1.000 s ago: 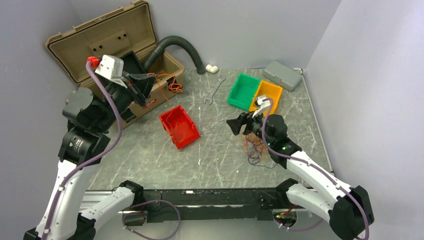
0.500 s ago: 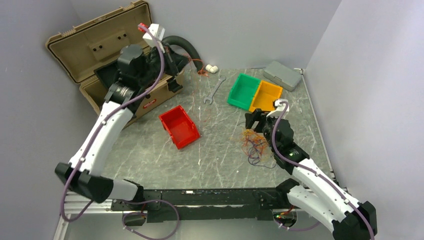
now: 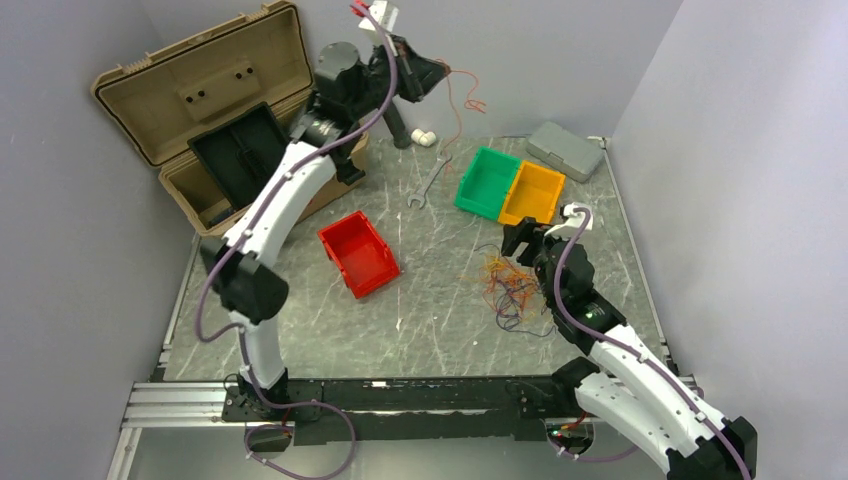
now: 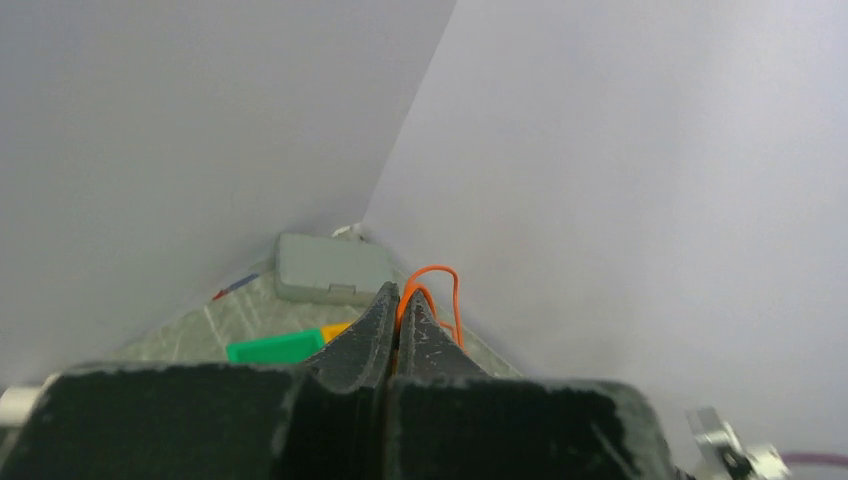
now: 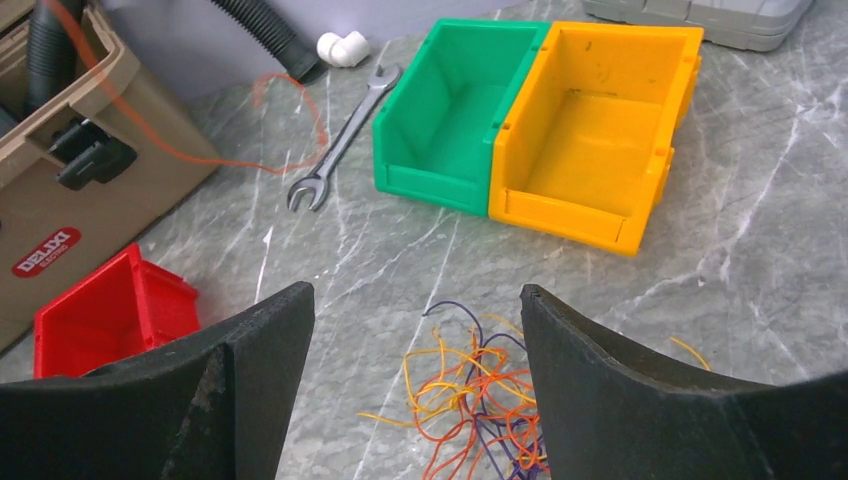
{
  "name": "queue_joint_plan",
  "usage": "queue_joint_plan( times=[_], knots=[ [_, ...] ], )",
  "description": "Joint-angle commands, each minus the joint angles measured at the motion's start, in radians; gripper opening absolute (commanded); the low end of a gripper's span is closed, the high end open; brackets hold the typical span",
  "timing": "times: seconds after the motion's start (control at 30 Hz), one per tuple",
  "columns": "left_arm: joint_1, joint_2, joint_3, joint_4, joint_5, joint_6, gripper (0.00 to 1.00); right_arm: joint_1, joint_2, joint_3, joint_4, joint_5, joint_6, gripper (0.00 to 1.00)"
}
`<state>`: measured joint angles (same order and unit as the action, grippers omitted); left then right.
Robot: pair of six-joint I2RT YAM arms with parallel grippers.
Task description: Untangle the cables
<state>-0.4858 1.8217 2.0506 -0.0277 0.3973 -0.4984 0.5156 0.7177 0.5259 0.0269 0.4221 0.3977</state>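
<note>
Left gripper (image 3: 438,72) is up high over the back of the grey marble-pattern table (image 3: 300,310), clamped on a single thin orange wire (image 3: 473,103). Top camera shows that wire dangling free in the air with a curl near its end, but I can't read the jaws from there. Left wrist camera settles it: fingers pressed together, the orange wire (image 4: 447,272) looping out past the tips, flat grey plastic case (image 4: 325,268) in the corner behind. Right gripper (image 3: 522,238) is well above the table, spread wide, holding nothing. Loose tangle of thin orange, yellow and purple wires (image 3: 505,285) lies on the table near the green plastic bin (image 3: 487,180) and the yellow-orange plastic bin (image 3: 533,192), on their near side; the two bins touch side by side. From above I see the right gripper at the tangle's far edge. Right wrist camera shows the tangle (image 5: 475,395) down between both fingers (image 5: 250,340), apart from them. That view also catches the hanging wire as an orange blur beside the silver open-ended wrench (image 5: 345,140), plus the red plastic bin (image 5: 105,320) and a corner of the tan toolbox (image 5: 60,190) at left.
</note>
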Motion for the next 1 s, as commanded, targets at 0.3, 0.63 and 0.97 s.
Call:
queue_joint_plan(
  times=[0.3, 0.63, 0.97],
  knots=[
    [-0.009, 0.370, 0.310, 0.326, -0.015, -0.214, 0.00, -0.011, -0.046, 0.015, -0.019, 0.092, 0.005, 0.78],
    [-0.009, 0.452, 0.206, 0.382, -0.039, -0.145, 0.00, -0.014, -0.034, 0.018, -0.012, 0.081, 0.009, 0.78],
    [-0.073, 0.533, 0.200, 0.288, -0.060, -0.021, 0.00, -0.017, -0.009, 0.023, -0.002, 0.078, 0.007, 0.77]
  ],
)
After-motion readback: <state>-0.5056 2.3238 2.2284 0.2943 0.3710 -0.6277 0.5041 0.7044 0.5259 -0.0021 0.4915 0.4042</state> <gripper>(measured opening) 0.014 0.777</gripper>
